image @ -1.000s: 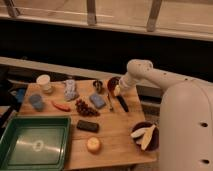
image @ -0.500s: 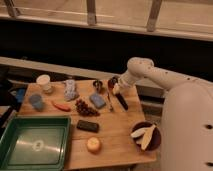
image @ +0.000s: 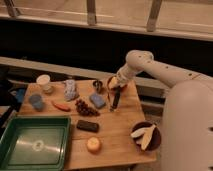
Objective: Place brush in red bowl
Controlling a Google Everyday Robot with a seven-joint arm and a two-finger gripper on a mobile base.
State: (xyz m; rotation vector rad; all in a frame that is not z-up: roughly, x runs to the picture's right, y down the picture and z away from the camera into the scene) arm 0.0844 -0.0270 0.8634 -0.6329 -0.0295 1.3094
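Camera view: the arm reaches in from the right over the wooden table [image: 117, 137]; the gripper [image: 114, 86] sits well above the table's far edge, right at the red bowl [image: 123, 86], of which only a strip of orange-red rim shows behind the wrist; the brush [image: 116, 99] slants down from the gripper toward the tabletop, its dark handle just right of the blue sponge [image: 97, 101]; the bristle end cannot be made out.

The step in hand looks like the release at the bowl, with the gripper already open and the brush's low end outside the rim; the next move calls for checking whether the brush comes to rest in the bowl; the brush is about as long as the bowl is wide, so it may tip out if it was let go off-centre.

The fingers appear open at the brush's upper end, with nothing in their grip; the black block [image: 87, 126] and the maroon bowl [image: 145, 136] lie well apart from them.
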